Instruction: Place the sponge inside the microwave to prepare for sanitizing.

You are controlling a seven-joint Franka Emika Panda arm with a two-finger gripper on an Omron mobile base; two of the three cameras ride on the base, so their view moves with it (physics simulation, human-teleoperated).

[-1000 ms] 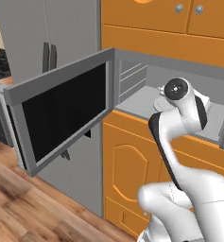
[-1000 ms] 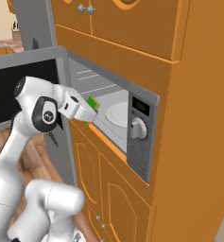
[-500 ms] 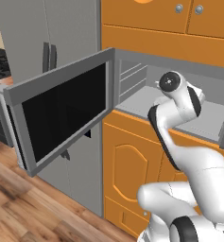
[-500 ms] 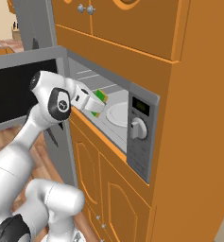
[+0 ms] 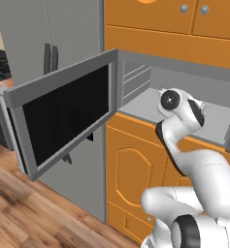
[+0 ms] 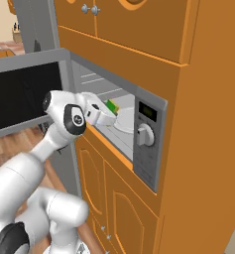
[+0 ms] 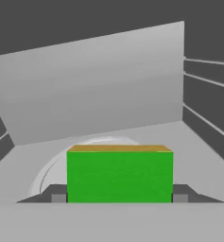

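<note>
- Sponge [image 7: 119, 174] sits clamped between the two dark fingertips [image 7: 58, 197] of the gripper [image 7: 119, 198]; one tip presses each side of the green block, which has a thin tan layer along its top edge in the hand view.
- Seen from the right base view, the sponge [image 6: 111, 105] shows as a small green patch at the end of the white hand, already past the front opening of the microwave [image 6: 147, 144] and just above the white turntable [image 6: 125, 120].
- In the hand view the pale round turntable [image 7: 52, 168] curves out from behind and below the sponge (whether the block touches it cannot be told), with the grey back wall and ribbed side walls of the cavity beyond.
- The microwave door [image 5: 63, 115] stands swung wide to the left, its dark glass facing the room.
- The control panel beside the cavity carries a round knob [image 6: 143, 134] and a small display above it.
- Orange cabinets [image 6: 124, 198] surround the microwave above and below; a grey fridge [image 5: 58, 38] stands behind the open door.
- The wooden floor [image 5: 24, 213] lies below.
</note>
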